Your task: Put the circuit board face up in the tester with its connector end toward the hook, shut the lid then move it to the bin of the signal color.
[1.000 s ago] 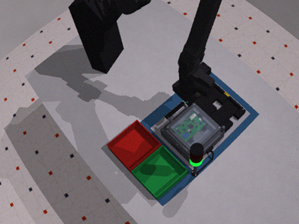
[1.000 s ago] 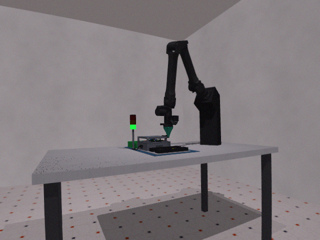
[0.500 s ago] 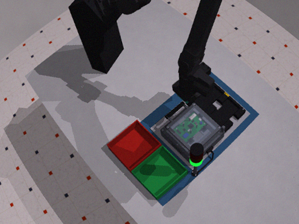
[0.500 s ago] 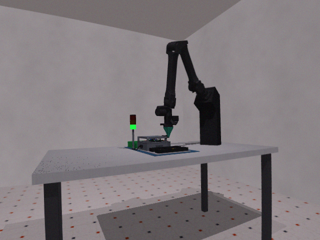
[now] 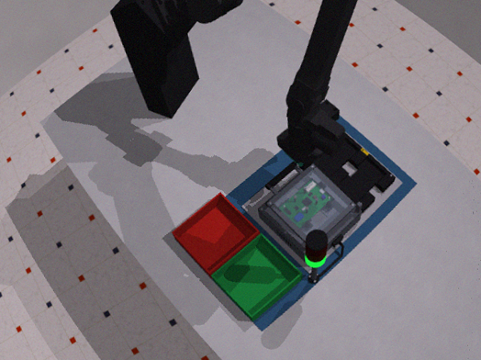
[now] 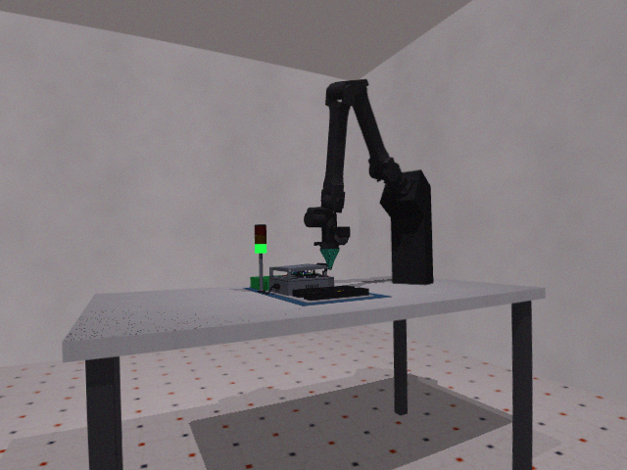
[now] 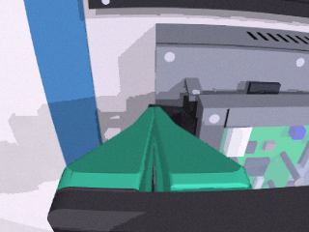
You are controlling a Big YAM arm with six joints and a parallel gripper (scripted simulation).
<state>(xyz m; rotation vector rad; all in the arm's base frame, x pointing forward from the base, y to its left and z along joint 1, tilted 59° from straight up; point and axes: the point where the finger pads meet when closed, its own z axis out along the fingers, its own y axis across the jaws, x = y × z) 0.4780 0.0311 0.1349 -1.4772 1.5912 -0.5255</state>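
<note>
- Gripper (image 7: 154,111) was fully closed, green fingers pressed together to one point, nothing held. Tip pointed straight down at the tester's corner, at or just above the black latch hook (image 7: 173,111); can't tell from the wrist view whether it touched.
- Circuit board (image 5: 308,202) lay face up inside the tester (image 5: 271,220), under the clear lid (image 5: 327,181), which sat flat over it. In the wrist view the board's white connector end (image 7: 238,141) was the end nearest the fingertips, at about 3 o'clock from them.
- Signal tower (image 5: 315,247) stood at 6 o'clock of the tester in the top view, bottom segment lit green.
- Black tray (image 5: 365,175) sat at 2 o'clock of the tester, just beside it, partly hidden by the wrist.
- Red bin (image 5: 195,248) was at 9 o'clock of the tester, green bin (image 5: 292,279) at 7 o'clock, the two bins touching side by side, both upright.
- All of these sat on the blue bench mat (image 5: 402,194), on the grey table (image 6: 152,323).
- Arm base (image 5: 155,48) stood at 11 o'clock of the mat, well apart from it.
</note>
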